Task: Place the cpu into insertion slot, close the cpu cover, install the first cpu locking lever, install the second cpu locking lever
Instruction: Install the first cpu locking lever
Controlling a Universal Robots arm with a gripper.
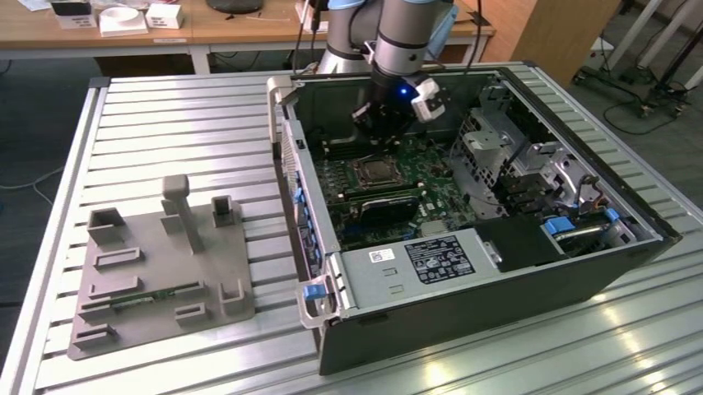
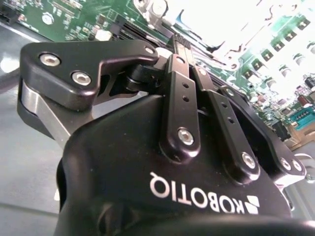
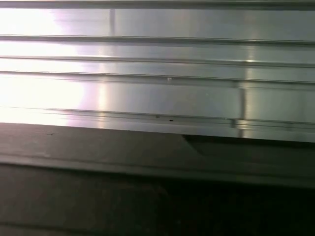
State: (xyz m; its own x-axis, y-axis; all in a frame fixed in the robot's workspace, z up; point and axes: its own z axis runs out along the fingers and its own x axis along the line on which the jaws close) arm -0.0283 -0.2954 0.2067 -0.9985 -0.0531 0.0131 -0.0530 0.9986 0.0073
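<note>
An open computer case (image 1: 615,271) lies on its side on the slatted metal table. On its green motherboard (image 1: 368,218) the cpu (image 1: 379,171) sits as a dull grey square in the socket, and the silvery cpu cover (image 1: 360,173) seems to lie flat around it. My gripper (image 1: 377,137) hangs inside the case just behind and above the socket, towards the case's back wall. In the second wrist view the gripper (image 2: 181,43) looks shut, its black fingers (image 2: 179,88) meeting at the tip. Nothing shows between them. The socket area (image 2: 221,24) beyond the tip is washed out by glare.
A grey box with a white label (image 1: 423,262) fills the case's near end. A metal drive cage (image 1: 500,152) stands to the exterior view's right of the board. A grey fixture plate (image 1: 154,271) lies on the table (image 1: 176,123) to the left. The first wrist view shows table slats (image 3: 157,93) and the dark case wall (image 3: 147,187).
</note>
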